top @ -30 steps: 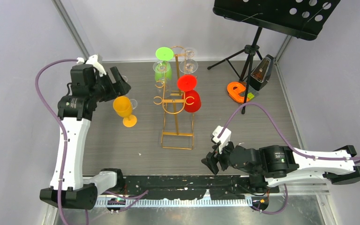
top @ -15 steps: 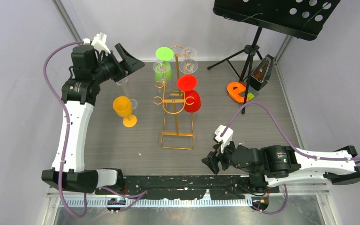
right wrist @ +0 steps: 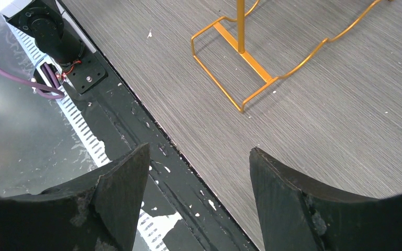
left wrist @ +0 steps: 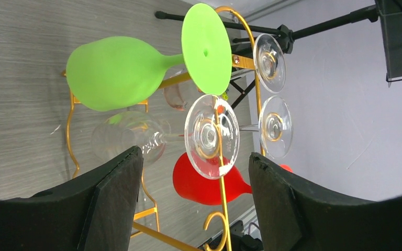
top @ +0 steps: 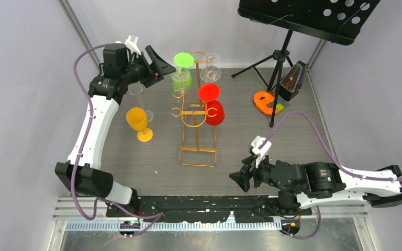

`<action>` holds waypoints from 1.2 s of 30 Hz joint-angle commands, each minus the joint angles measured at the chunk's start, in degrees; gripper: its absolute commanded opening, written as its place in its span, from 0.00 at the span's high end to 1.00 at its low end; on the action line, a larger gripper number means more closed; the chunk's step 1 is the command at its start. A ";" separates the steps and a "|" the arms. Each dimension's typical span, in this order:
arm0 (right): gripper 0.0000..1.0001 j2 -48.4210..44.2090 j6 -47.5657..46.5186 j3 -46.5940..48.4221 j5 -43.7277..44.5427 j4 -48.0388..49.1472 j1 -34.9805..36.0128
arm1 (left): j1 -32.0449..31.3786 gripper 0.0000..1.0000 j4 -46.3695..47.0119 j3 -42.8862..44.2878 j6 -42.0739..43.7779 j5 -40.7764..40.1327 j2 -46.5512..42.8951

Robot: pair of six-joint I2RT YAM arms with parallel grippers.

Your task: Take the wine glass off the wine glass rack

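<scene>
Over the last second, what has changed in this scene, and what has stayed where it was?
The left gripper, open and empty, moved away from the orange glass and swung to the top of the wine glass rack, beside the green glass. The right gripper barely moved, open. The orange glass and the hanging glasses stayed put.

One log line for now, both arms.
left gripper: open, facing clear wine glass hung on wine glass rack | right gripper: open, at table front edge | orange glass: upright on table
</scene>
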 commanded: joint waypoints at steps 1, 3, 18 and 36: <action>0.24 -0.69 1.60 0.02 1.68 0.38 0.20 | -1.23 0.29 4.84 2.08 -1.85 1.67 1.82; 0.25 -1.07 1.88 -0.23 1.76 0.24 0.18 | -1.63 0.31 5.15 2.59 -2.08 1.96 2.93; 0.25 -2.12 1.52 -2.03 1.84 1.28 0.26 | -2.61 0.67 6.56 4.07 -3.32 3.30 4.64; 0.25 -0.42 1.23 -2.03 1.53 2.48 0.22 | -2.63 0.83 6.58 4.82 -3.36 5.63 3.91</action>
